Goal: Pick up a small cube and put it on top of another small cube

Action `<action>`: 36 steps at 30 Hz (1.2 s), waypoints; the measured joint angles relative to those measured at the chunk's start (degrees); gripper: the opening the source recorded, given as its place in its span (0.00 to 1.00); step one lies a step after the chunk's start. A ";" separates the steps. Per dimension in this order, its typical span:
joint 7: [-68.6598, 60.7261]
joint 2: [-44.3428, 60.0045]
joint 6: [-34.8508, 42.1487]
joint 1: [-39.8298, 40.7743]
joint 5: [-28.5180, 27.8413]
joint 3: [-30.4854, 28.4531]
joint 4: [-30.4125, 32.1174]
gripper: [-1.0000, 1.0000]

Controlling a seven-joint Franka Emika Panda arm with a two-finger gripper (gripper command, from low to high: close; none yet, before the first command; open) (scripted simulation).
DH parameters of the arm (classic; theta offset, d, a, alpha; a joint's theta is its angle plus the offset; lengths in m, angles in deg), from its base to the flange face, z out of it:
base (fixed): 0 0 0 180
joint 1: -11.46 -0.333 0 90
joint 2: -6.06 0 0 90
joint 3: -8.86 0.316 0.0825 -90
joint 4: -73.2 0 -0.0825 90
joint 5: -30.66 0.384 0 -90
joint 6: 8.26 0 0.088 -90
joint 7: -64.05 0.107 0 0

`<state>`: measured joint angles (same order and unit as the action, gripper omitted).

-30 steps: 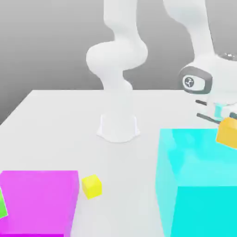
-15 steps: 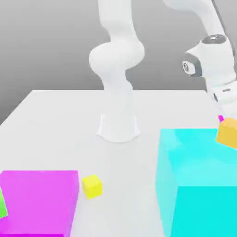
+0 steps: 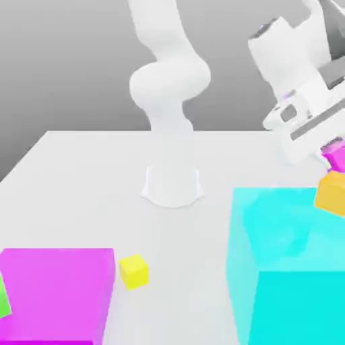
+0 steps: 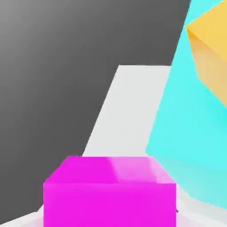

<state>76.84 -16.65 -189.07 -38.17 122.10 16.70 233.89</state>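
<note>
Fingers [image 3: 331,151] clamp small magenta cube [image 3: 335,155] above orange cube [image 3: 331,192].

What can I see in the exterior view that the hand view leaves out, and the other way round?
The exterior view alone takes in the robot's white arm, the small yellow cube, the big magenta block and a sliver of green at the exterior view's left edge. The hand view alone gives a close look at the small magenta cube, seen from the hand. Both views share that magenta cube, the orange cube, the large cyan block and the white table.
</note>
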 joint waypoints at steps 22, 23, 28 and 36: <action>-38.97 20.55 27.77 36.45 -43.50 -35.45 -26.93 0.00; -40.70 21.65 29.39 38.44 -46.35 -36.39 -28.11 0.00; -49.11 26.89 37.59 47.53 -60.90 -41.77 -34.01 0.00; -57.73 38.87 44.44 48.19 -77.54 -41.86 -37.50 0.00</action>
<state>19.11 22.22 -144.63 10.02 44.56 -25.15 196.38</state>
